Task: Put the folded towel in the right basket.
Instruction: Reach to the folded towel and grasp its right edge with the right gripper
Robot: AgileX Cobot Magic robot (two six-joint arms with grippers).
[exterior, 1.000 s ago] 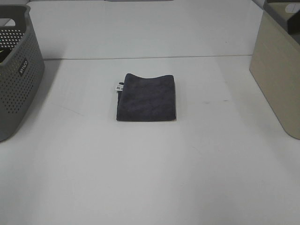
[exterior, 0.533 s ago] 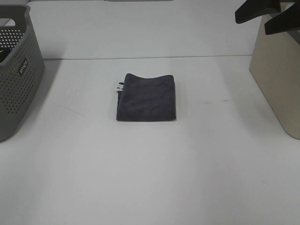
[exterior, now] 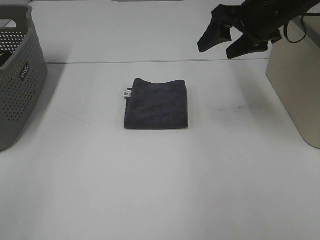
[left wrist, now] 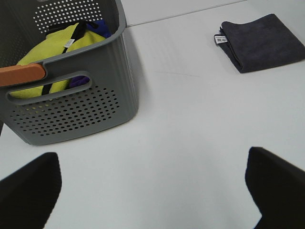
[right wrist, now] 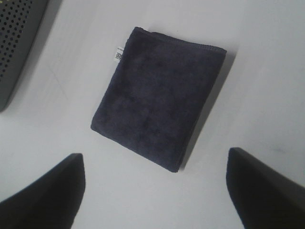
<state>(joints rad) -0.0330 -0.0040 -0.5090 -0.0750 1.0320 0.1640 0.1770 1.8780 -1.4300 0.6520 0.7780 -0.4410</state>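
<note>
Folded towel (exterior: 156, 103) lies flat on the worktop (exterior: 150, 190), well apart from the right basket (exterior: 297, 85). My right claw (exterior: 217, 50) hangs spread between them; my left claw (left wrist: 152, 191) appears spread too.

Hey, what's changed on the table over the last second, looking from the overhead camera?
The right gripper has come into view above the right basket and moved leftward, toward the folded towel. Its jaws are open and hold nothing. The towel lies flat in the same spot, untouched. The grey basket and the right basket have not moved.
</note>
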